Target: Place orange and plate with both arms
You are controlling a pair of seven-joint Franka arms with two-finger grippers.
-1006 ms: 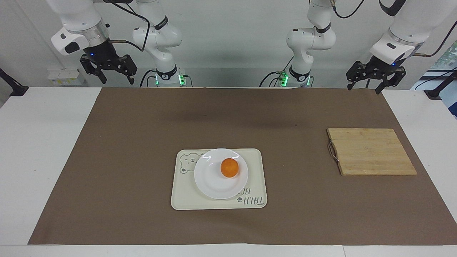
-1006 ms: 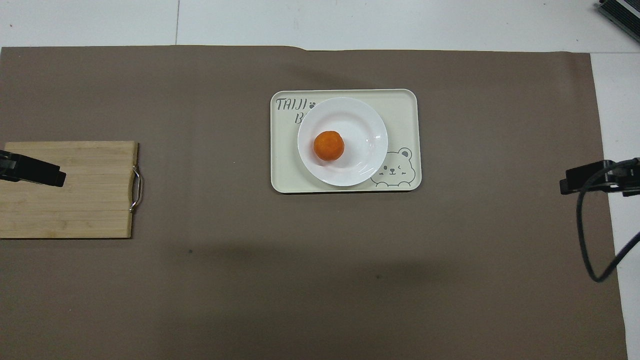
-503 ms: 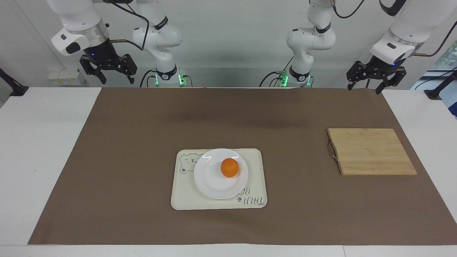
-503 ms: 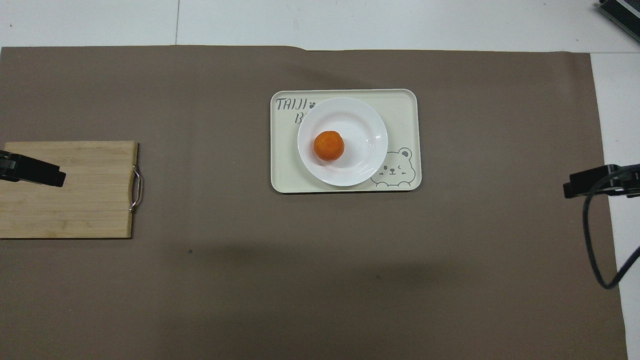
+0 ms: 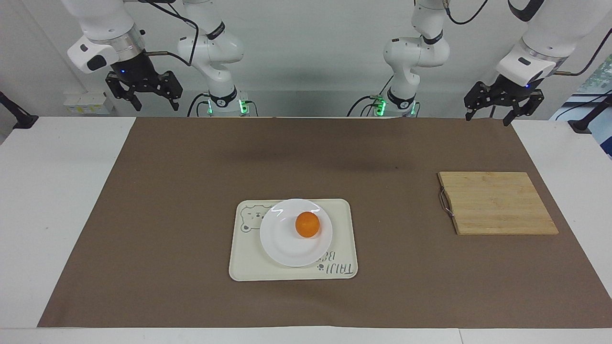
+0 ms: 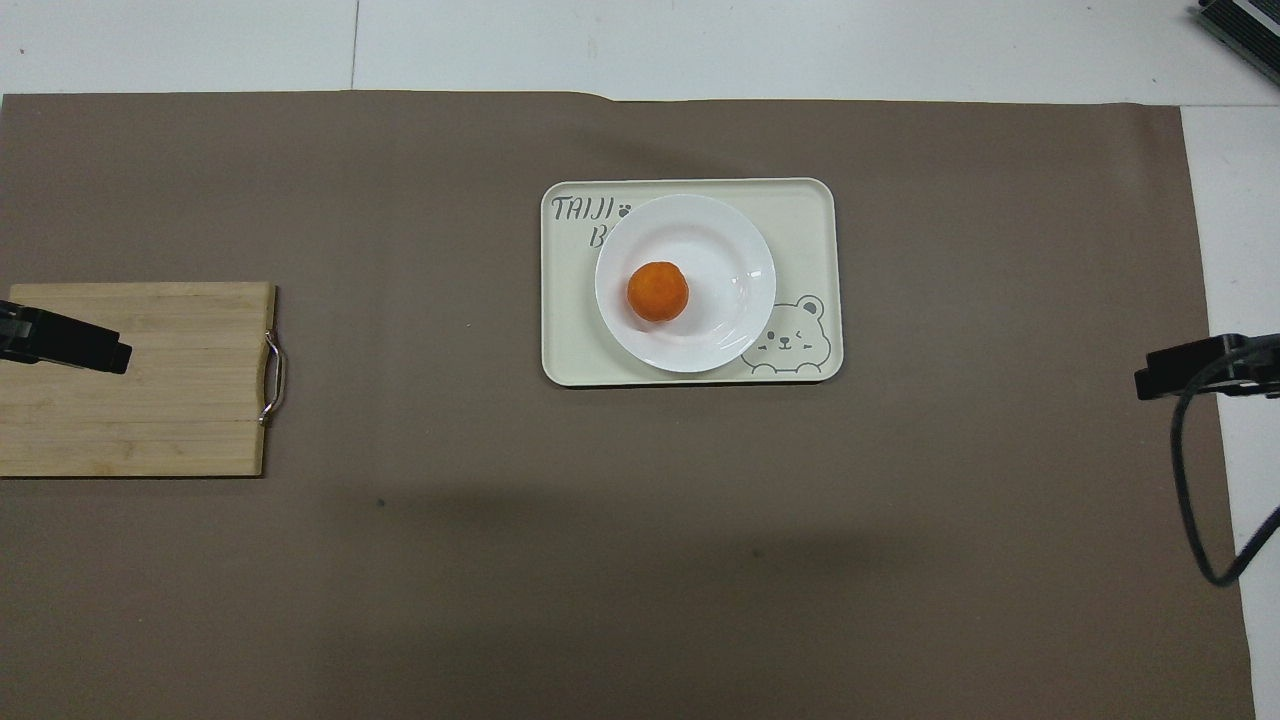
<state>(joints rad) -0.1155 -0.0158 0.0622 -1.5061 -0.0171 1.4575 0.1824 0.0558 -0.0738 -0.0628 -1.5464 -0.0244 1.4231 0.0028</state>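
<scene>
Brown mat (image 5: 191, 191) covers most of my table (image 5: 62, 200), white showing at both ends. Notes run left to right across the facing view.

Upper left of frame: right gripper (image 5: 152, 102) hangs in the air over the table's edge by the robots, at the right arm's end. Fingers spread apart, nothing between them. In the overhead view only its black tip (image 6: 1190, 366) pokes in at the right edge, with a cable looping below it.

Centre, slightly low in frame: cream tray (image 5: 248, 263) with a bear print flat on the mat. Plate (image 5: 282, 243) sits on the tray, covering much of its middle. Orange (image 5: 307, 225) rests on the plate, a little off centre toward the left arm's end. Overhead view agrees: orange (image 6: 657, 292) on plate (image 6: 720, 250), plate inside the tray (image 6: 810, 220) outline, bear face showing at the corner nearest the robots.

Right of centre: bamboo board (image 5: 497, 203) with a metal handle on the edge facing the tray, well apart from it, flat on the mat.

Upper right of frame: left gripper (image 5: 488, 116) held up over the mat's corner by the robots. Fingers parted, holding nothing. Overhead, its tip (image 6: 65, 340) overlaps the board (image 6: 180, 420).

Both arms wait, clear of tray, plate and orange.
</scene>
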